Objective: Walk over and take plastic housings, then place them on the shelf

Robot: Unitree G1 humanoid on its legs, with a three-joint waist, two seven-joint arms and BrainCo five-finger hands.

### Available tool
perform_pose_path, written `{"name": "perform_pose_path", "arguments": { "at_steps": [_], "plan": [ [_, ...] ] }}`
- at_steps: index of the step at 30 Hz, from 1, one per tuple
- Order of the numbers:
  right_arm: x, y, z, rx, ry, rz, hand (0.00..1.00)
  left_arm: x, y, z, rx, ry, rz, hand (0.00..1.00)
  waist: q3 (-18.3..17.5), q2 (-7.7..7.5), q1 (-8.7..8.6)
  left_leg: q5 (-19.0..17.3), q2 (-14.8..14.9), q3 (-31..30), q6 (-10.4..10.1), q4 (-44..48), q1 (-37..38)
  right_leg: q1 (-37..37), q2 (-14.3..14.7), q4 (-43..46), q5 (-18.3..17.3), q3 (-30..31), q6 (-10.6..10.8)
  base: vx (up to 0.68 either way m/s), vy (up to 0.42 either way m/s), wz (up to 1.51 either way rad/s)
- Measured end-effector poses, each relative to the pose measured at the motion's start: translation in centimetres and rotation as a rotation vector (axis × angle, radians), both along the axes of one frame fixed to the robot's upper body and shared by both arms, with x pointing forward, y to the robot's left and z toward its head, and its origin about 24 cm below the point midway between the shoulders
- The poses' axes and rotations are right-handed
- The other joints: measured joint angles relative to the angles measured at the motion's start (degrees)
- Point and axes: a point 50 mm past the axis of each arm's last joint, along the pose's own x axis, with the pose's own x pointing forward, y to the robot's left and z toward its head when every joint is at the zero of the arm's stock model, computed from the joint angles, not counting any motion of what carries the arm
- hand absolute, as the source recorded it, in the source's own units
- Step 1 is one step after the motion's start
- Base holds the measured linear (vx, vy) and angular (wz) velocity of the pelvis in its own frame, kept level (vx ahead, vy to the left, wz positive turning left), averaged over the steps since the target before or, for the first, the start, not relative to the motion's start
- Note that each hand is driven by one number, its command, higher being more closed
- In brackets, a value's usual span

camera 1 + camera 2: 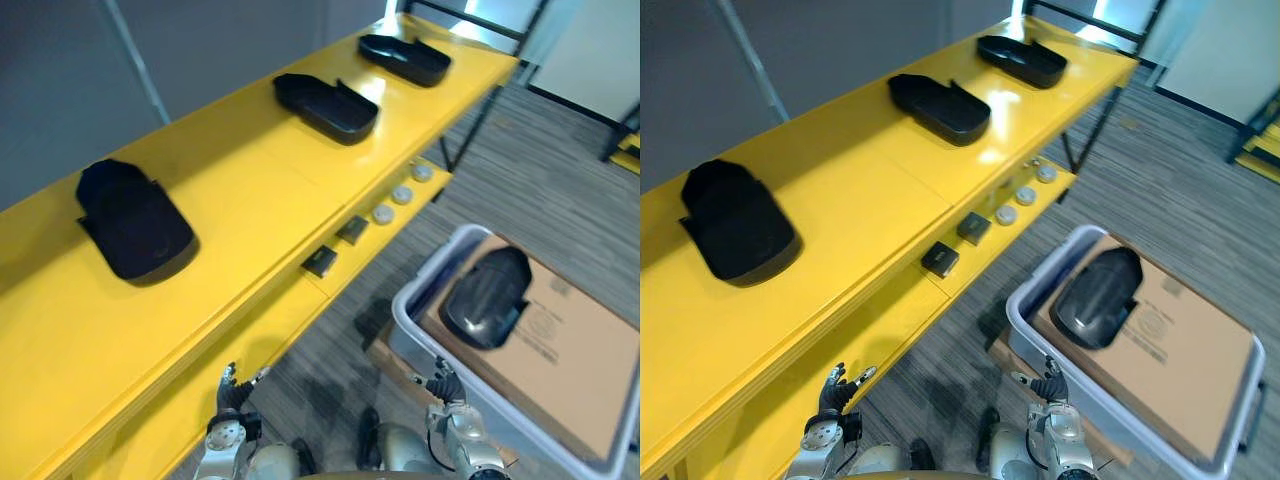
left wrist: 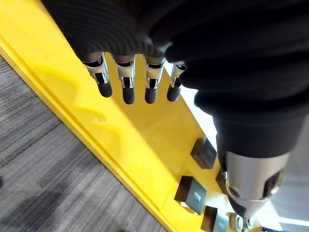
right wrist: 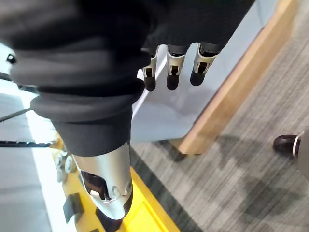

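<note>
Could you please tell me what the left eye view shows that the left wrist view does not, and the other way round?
The left eye view adds three black housings on the yellow shelf's top, a fourth housing on cardboard in the grey bin, and the right hand by that bin. The left wrist view adds the fingers of the left hand up close, straight and holding nothing. Both share the shelf's lower ledge, the small black blocks on it and the grey floor.

We see a bright, evenly lit scene; white glare streaks the yellow shelf (image 1: 250,185) at its far end, and the black housings (image 1: 135,225) cast soft shadows.
</note>
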Motion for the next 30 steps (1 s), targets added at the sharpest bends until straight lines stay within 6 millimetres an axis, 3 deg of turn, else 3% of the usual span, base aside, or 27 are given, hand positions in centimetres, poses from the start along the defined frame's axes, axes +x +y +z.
{"name": "perform_pose_path", "arguments": {
  "at_steps": [2, 4, 5, 6, 9, 12, 14, 15, 16, 18, 19, 20, 21, 23, 25, 30],
  "plan": [
    [0.2, 0.2, -0.3, 0.004, 0.026, 0.009, 0.0, -0.1, 0.6, 0.0, 0.012, 0.006, 0.008, 0.0, -0.2, -0.15, 0.82, 1.6, 1.1, 4.0, -0.9, -1.2, -0.3, 5.3, -2.4, -2.9, -2.4, -5.9, 0.6, -0.23, -0.094, -1.14],
    [1.1, 0.6, -0.2, -0.007, 0.026, 0.054, 0.0, -1.2, 1.3, -0.5, 0.027, 0.044, 0.021, 0.0, -0.6, -1.07, 1.88, 2.6, 1.1, 6.8, -2.1, -0.7, -1.3, 8.5, -5.2, -8.9, -2.1, -12.4, 0.4, -0.18, -0.164, -1.2],
    [1.6, 0.3, 0.1, -0.025, 0.02, 0.071, 0.0, -1.5, 1.4, -0.8, 0.026, 0.071, 0.02, 0.0, -0.3, -0.38, 1.87, 3.1, 1.3, 4.5, -2.6, 0.2, -2.3, 8.8, -4.7, -11.4, -0.7, -12.9, 3.1, -0.15, -0.309, -0.76],
    [1.2, 0.0, -0.1, -0.04, 0.035, 0.078, 0.0, -2.0, 1.0, -1.2, 0.013, 0.093, 0.019, 0.0, -0.4, 0.1, 1.44, 4.5, 2.1, 0.3, -3.9, 0.3, -2.0, 9.6, -3.1, -13.5, 0.3, -11.2, 2.2, -0.11, -0.272, -0.7],
    [0.7, -0.5, -0.3, -0.057, 0.049, 0.08, 0.0, -3.6, 0.1, -1.9, -0.012, 0.14, 0.017, 0.0, -1.6, 1.85, 1.9, 3.3, 6.4, -0.5, -6.0, 1.6, -0.8, 10.2, 2.0, -17.1, 1.6, -7.0, 0.6, -0.05, -0.231, -0.87],
    [-0.6, -1.0, -0.8, -0.059, 0.082, 0.059, 0.0, -3.6, -0.3, -2.0, -0.026, 0.143, 0.016, 0.0, -1.1, 1.68, 1.88, 3.2, 11.5, -0.3, -6.3, 9.8, -2.0, 10.8, 5.3, -17.9, 1.6, -3.2, -1.4, -0.03, -0.204, -0.76],
    [-1.5, -1.5, -1.0, -0.051, 0.098, 0.021, 0.0, -3.7, -1.0, -2.2, -0.046, 0.146, 0.017, 0.0, -0.6, 2.1, 1.8, 3.7, 12.2, -5.0, -5.5, 16.0, -3.8, 12.1, 6.0, -17.7, 1.5, -0.4, -2.1, 0.04, -0.076, -0.68],
    [-1.7, -1.7, -1.1, -0.047, 0.102, 0.002, 0.0, -3.7, -1.2, -2.2, -0.052, 0.145, 0.018, 0.0, -0.3, 1.61, 1.82, 3.0, 10.7, -9.0, -6.4, 17.2, -4.7, 12.1, 5.7, -17.7, 1.6, 1.3, -2.2, 0.1, 0.024, -0.99],
    [-1.5, -2.3, -0.9, -0.05, 0.094, -0.022, 0.0, -3.6, -1.2, -2.1, -0.052, 0.142, 0.018, 0.0, -0.1, 1.88, 1.9, 1.7, 7.1, -13.8, -7.7, 15.9, -5.0, 12.1, 4.9, -17.6, 1.8, 3.9, -3.3, 0.11, 0.067, -0.99],
    [-1.5, -2.8, -0.8, -0.056, 0.085, -0.058, 0.0, -3.5, -1.3, -2.1, -0.053, 0.137, 0.016, 0.0, -0.1, 1.95, 1.7, 1.0, 2.5, -17.9, -7.6, 12.0, -5.6, 12.1, 3.8, -17.7, 2.1, 6.5, -3.0, 0.08, 0.107, -0.89],
    [-1.6, -2.9, -0.8, -0.044, 0.083, -0.083, 0.0, -3.2, -1.4, -2.0, -0.056, 0.127, 0.015, 0.0, -0.1, 2.45, 1.96, 1.4, -0.6, -21.5, -7.8, 5.5, -5.6, 12.1, 3.5, -17.8, 2.7, 8.6, -1.7, 0.09, 0.154, -0.77],
    [-1.6, -2.9, -0.8, -0.045, 0.081, -0.084, 0.0, -3.2, -1.4, -1.9, -0.06, 0.123, 0.017, 0.0, -0.2, 3.02, 1.85, 2.4, -1.0, -23.0, -7.8, 2.7, -5.2, 12.0, 4.0, -18.0, 2.7, 9.3, -1.2, 0.1, 0.22, -0.88],
    [-1.6, -2.9, -0.8, -0.042, 0.084, -0.089, 0.0, -3.3, -1.4, -2.0, -0.063, 0.125, 0.022, 0.0, 0.0, 3.55, 2.13, 4.9, -1.0, -23.1, -4.4, 1.6, -4.9, 12.1, 4.6, -18.1, 2.4, 10.4, -0.4, 0.11, 0.199, -0.59],
    [-1.8, -1.6, -1.1, 0.007, 0.085, -0.105, 0.0, -2.9, -0.6, -1.8, -0.042, 0.121, 0.021, 0.0, -0.3, 1.41, 0.86, 4.5, -2.8, -21.6, -3.7, 0.0, -3.5, 13.2, 2.6, -19.5, 2.6, 11.4, 1.2, 0.16, 0.201, -0.29],
    [-1.8, -1.4, -1.1, 0.02, 0.081, -0.118, 0.0, -2.3, -0.6, -1.5, -0.037, 0.106, 0.01, 0.0, -0.5, 0.29, 0.43, 4.5, -4.0, -21.3, -3.3, -0.7, -3.3, 13.1, 1.4, -19.8, 2.6, 11.4, 2.1, 0.14, 0.15, 0.03],
    [-0.6, -2.5, 0.5, 0.016, -0.029, -0.196, 0.0, -2.2, -0.3, -1.5, -0.018, 0.109, -0.015, 0.0, -0.8, 0.17, 0.57, 4.5, -6.6, -19.8, -2.4, -2.8, 0.1, 15.9, -0.8, -21.8, 3.2, 11.4, 3.9, 0.14, 0.109, -0.13]
  ]
}}
